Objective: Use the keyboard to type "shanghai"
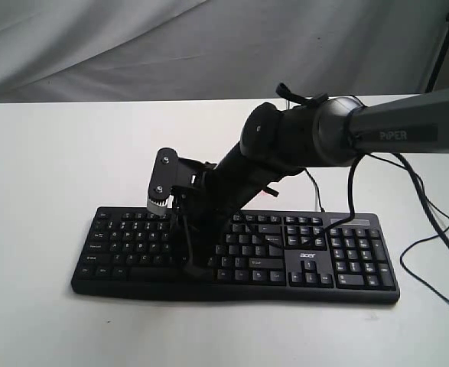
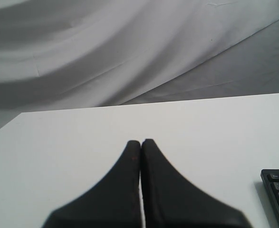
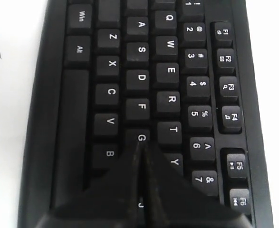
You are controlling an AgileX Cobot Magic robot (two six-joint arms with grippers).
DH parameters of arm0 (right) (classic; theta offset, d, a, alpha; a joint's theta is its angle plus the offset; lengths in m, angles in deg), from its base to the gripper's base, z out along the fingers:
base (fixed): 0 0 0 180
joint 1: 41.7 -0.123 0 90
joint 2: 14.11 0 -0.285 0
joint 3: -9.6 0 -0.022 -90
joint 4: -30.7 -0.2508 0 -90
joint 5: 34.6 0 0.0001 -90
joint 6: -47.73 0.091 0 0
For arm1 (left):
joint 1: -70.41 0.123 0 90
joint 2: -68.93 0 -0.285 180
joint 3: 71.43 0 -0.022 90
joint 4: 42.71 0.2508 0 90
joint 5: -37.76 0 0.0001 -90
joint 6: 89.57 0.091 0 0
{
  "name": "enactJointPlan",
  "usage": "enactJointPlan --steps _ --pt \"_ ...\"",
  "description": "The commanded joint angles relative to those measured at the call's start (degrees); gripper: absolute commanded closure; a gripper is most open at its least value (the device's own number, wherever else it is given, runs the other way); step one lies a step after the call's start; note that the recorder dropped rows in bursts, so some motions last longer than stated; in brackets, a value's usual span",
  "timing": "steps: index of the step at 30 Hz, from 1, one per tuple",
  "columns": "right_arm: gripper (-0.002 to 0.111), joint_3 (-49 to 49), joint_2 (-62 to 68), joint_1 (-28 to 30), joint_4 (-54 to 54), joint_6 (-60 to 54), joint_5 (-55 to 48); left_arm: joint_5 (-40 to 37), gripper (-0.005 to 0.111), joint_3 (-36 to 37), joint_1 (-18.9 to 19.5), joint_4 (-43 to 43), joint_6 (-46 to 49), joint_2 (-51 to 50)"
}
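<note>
Right gripper (image 3: 141, 148) jaws closed, tip just beside G key (image 3: 140, 137) on keyboard (image 3: 110, 71), lower centre; left gripper (image 2: 140, 142) jaws closed over table (image 2: 58, 142).

Keyboard (image 1: 132, 245): matt blk plastic w/ wht printed legends. Table (image 1: 48, 153): smooth wht, matt. Backdrop (image 1: 132, 46): grey cloth, creased. Arm (image 1: 408, 122): smooth blk casing, slight sheen.
</note>
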Motion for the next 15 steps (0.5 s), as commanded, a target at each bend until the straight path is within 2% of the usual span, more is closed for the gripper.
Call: enactJointPlan --steps 1,15 --pt "0.108 0.08 -0.08 0.08 -0.26 -0.80 0.21 0.19 0.106 0.29 -0.22 -0.03 -0.16 -0.18" --pt "0.108 0.17 -0.08 0.08 -0.90 -3.65 -0.98 0.19 0.106 0.29 -0.22 -0.03 -0.16 -0.18"
